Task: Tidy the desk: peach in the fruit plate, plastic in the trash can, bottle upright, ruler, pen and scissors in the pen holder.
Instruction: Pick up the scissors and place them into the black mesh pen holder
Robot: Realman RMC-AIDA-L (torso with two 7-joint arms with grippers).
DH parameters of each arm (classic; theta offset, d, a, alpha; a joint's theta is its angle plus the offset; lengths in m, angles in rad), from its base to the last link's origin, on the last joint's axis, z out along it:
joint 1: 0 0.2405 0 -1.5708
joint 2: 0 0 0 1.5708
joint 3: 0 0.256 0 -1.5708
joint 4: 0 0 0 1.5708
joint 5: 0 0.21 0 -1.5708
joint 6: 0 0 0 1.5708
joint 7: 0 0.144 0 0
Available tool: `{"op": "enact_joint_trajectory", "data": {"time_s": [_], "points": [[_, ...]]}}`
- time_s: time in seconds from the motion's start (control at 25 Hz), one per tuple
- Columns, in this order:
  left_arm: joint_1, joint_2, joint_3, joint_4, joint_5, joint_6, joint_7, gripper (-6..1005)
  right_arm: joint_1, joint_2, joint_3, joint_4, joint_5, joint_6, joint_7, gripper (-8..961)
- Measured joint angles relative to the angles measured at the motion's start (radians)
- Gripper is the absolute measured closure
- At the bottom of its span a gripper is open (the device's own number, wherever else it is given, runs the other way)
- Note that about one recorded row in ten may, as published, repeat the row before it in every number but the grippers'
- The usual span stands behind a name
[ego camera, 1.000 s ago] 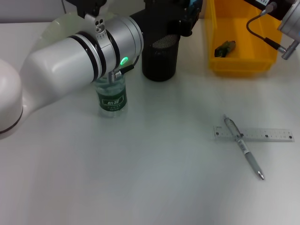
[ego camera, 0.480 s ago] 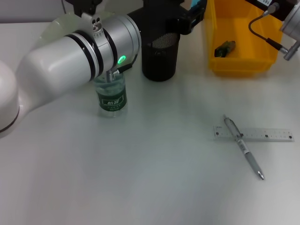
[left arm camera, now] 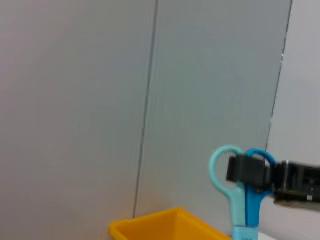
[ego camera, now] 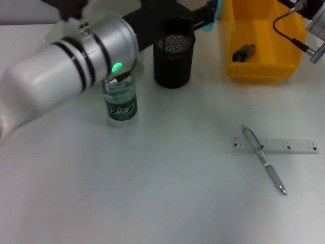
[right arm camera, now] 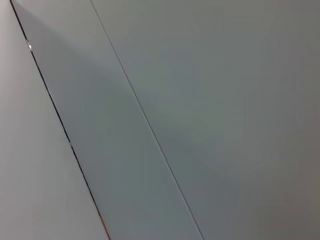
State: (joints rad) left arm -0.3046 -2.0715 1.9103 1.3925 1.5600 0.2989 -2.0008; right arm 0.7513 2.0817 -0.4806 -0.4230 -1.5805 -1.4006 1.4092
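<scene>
Clearly the left gripper [left arm camera: 260,175] is letting go of the blue scissors [left arm camera: 239,195], carried high behind the black mesh pen holder [ego camera: 173,61]. To do this well, I judge the right gripper should hang the blades straight over the holder's mouth, lower, then let go. On the tabletop [ego camera: 167,178] lie one pen [ego camera: 263,159] across one ruler [ego camera: 277,145]; one bottle [ego camera: 121,104] stands upright; one yellow trash can [ego camera: 264,71] holds a scrap. The right gripper is holding the scissors.
</scene>
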Motion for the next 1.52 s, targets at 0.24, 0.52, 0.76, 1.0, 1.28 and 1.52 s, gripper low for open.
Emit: {"op": "enact_joint_trajectory", "data": {"time_s": [0.24,0.52,0.76,1.0,1.28,1.52], "points": [[0.059,0.002,-0.19,0.043,-0.084,0.293,0.026,223,-0.002,0.0,-0.003,0.006,0.001,0.011,-0.005,888],[0.045,0.001,-0.466,-0.171,-0.411,0.817,0.331,213,-0.003,-0.001,-0.003,0.0,0.0,-0.007,0.007,888],[-0.016,0.006,-0.714,-0.518,-0.498,1.252,0.534,213,0.007,0.0,-0.038,0.004,-0.003,0.032,-0.057,888],[-0.012,0.009,-0.774,-0.606,-0.498,1.381,0.626,213,0.032,0.005,-0.142,0.036,0.007,0.109,-0.196,888],[0.025,0.01,-0.778,-0.614,-0.457,1.446,0.679,213,0.055,0.006,-0.154,0.102,0.072,0.132,-0.338,889],[0.021,0.008,-0.779,-0.618,-0.422,1.453,0.679,213,0.096,0.007,-0.148,0.208,0.088,0.18,-0.53,889]]}}
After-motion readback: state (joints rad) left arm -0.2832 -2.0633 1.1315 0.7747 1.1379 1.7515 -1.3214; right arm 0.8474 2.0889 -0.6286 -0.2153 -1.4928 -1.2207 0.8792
